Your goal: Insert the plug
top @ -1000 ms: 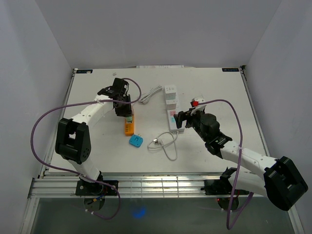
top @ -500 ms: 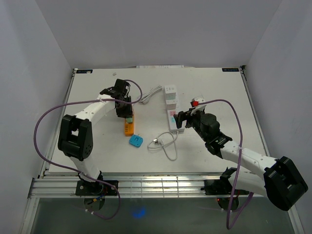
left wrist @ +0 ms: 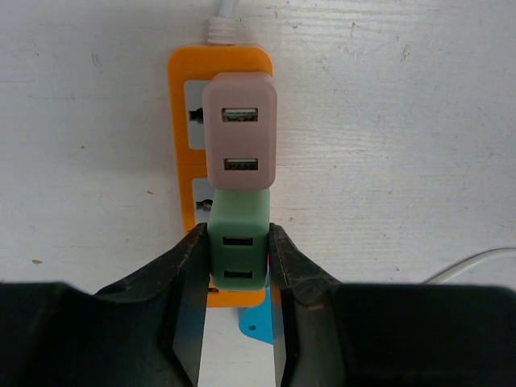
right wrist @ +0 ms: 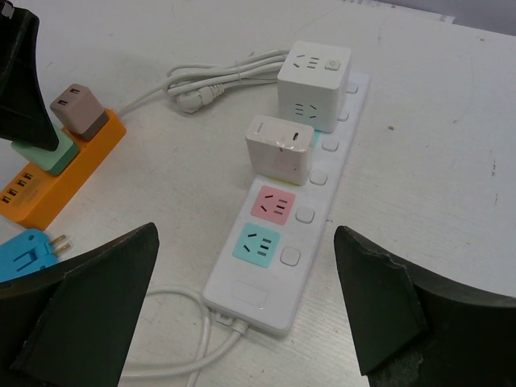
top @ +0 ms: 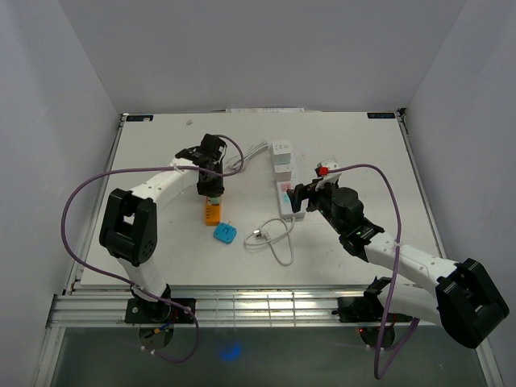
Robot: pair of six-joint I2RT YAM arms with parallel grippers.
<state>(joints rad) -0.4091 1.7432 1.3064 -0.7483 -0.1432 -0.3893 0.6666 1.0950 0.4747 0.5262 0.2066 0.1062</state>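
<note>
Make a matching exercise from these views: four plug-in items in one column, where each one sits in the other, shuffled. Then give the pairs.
Items:
1. green adapter
2. pink adapter
3. blue plug
4. white cube adapter

Places:
A. lying loose on the table
B. on the white power strip
C. on the orange strip, no gripper on it
D. clamped in the left gripper

Pairs: 1-D, 2-C, 3-A, 4-B
</note>
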